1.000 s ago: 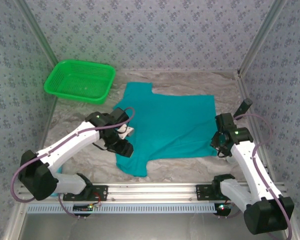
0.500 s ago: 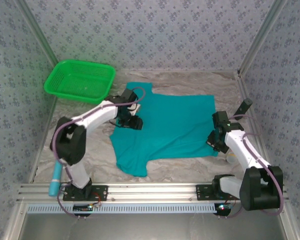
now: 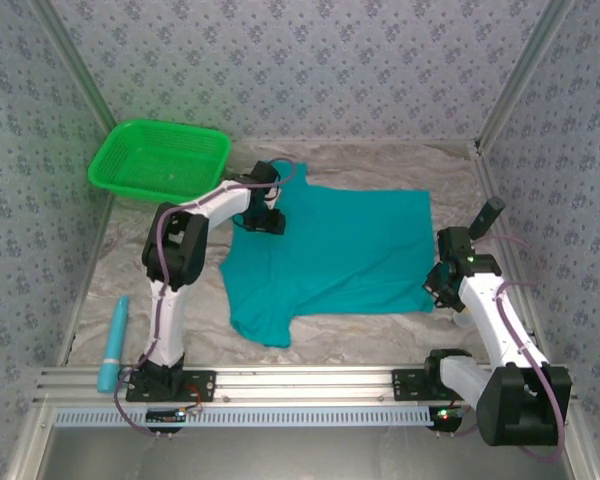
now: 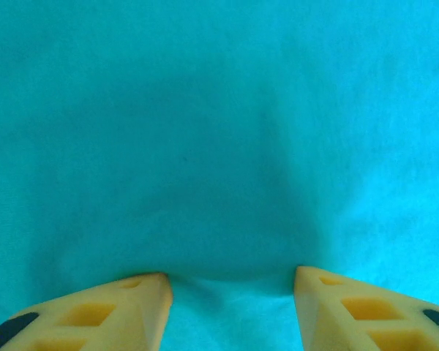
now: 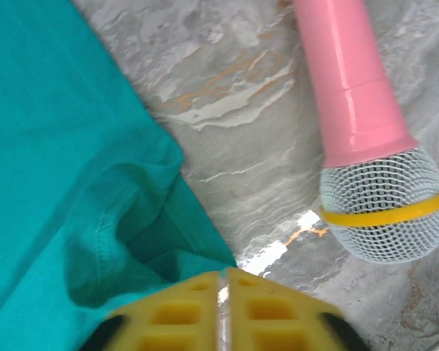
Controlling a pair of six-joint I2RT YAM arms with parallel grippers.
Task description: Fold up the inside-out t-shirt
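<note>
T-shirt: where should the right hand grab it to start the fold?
Its near right hem corner, approached from the bare table on the right. The t-shirt lies flat, but that corner is rucked up with a free edge. Mind the pink microphone beside it.

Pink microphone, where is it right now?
In the right wrist view, the pink microphone lies on the grey table at the right, a little apart from the corner of the t-shirt.

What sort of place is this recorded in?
Probably a lab test booth: patterned wall panels box in a marble-look tabletop, two robot arms are bolted to a rail at its edge, and a t-shirt, basket and microphone lie as props.
</note>
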